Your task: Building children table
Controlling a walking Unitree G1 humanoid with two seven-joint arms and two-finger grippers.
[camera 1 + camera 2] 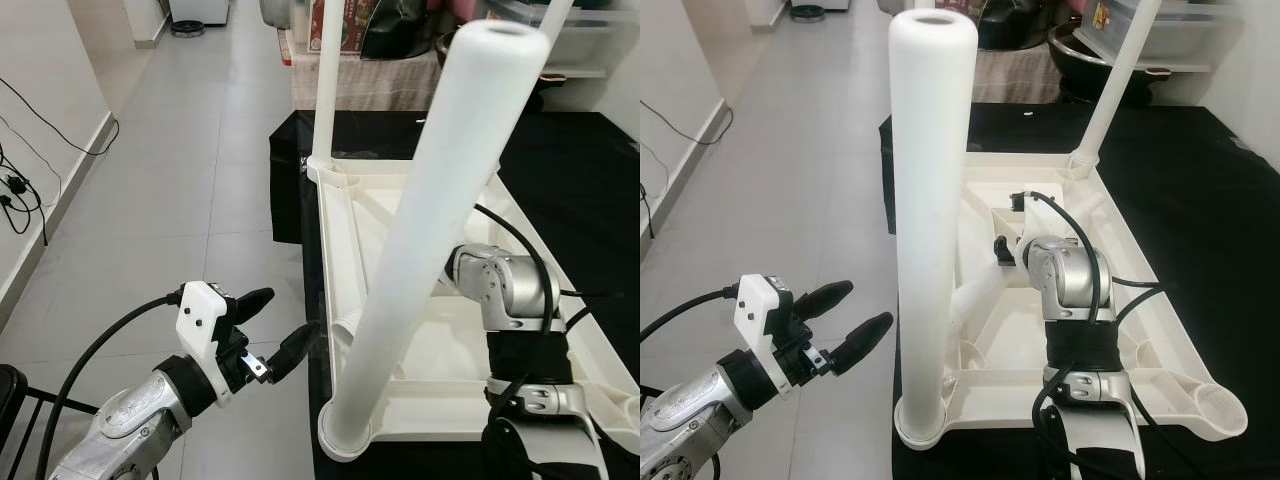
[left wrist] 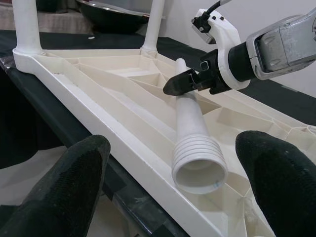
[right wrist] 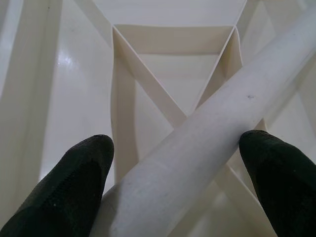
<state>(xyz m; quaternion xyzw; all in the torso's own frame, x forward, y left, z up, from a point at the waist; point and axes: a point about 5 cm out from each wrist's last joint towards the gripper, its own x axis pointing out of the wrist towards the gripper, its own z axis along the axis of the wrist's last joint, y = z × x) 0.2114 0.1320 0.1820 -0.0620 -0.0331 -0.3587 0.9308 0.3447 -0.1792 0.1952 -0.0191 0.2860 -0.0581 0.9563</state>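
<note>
- The white plastic tabletop [image 1: 1120,260] lies upside down on a black mat [image 1: 1220,190], with two legs standing in its left corner sockets: a near leg [image 1: 928,200] and a far leg [image 1: 327,80].
- A loose table leg [image 2: 193,133] lies across the ribbed underside.
- The right gripper [image 2: 178,84] has its fingers spread either side of this leg, not clamped.
- The left gripper [image 1: 275,325] hovers wide open beside the table edge, holding nothing.
</note>
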